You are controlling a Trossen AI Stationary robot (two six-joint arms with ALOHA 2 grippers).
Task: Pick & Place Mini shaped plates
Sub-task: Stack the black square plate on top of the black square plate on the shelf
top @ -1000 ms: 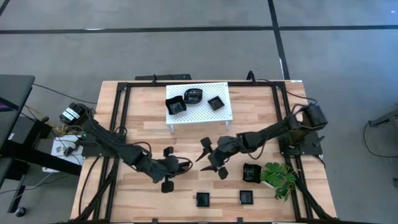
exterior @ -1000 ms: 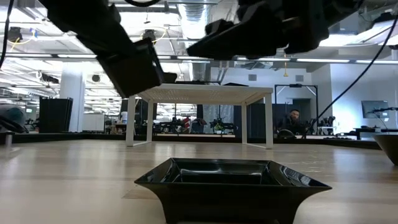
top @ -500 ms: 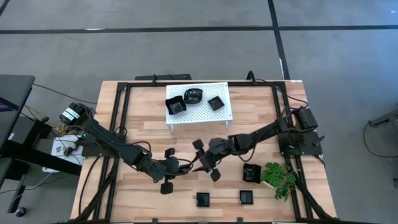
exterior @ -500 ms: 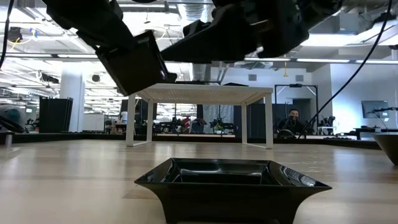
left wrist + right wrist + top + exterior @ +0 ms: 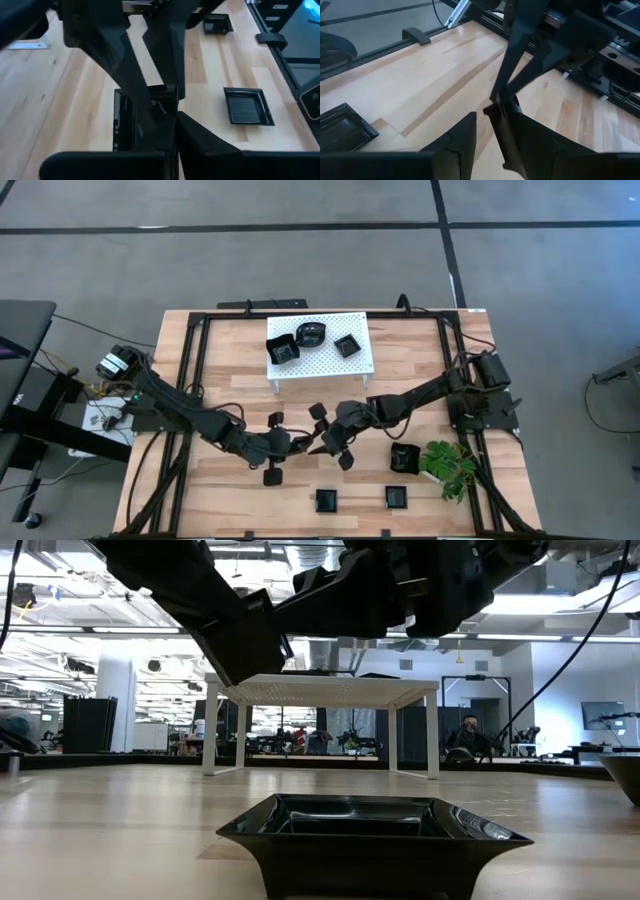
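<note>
Right gripper [image 5: 322,442] has closed in on the left gripper [image 5: 296,445] since a second earlier, its fingers drawing narrower, and the left arm has edged toward it. Both now meet above the wooden table [image 5: 230,370], a little in front of the white rack [image 5: 318,362] and about level with its middle. Left gripper: fingers pressed together on one rim of a small square black plate [image 5: 145,120], holding it clear of the table top. Right gripper: fingers [image 5: 465,137] apart, standing either side of the plate's opposite rim, which shows edge-on between them [image 5: 499,127]. A gap is visible on one side, and from this angle it cannot be confirmed whether the other finger touches the plate. Three more black plates sit on top of the rack: a square one [image 5: 282,350] at its left end, a rounded one [image 5: 312,334] at the back middle, and a small square one [image 5: 347,345] toward the right end. Farther out in front of the rack, two square plates [image 5: 326,500] [image 5: 397,497] lie near the table's front edge, and another [image 5: 404,458] lies just beside a green plant [image 5: 450,465], off the rack's right front corner.
</note>
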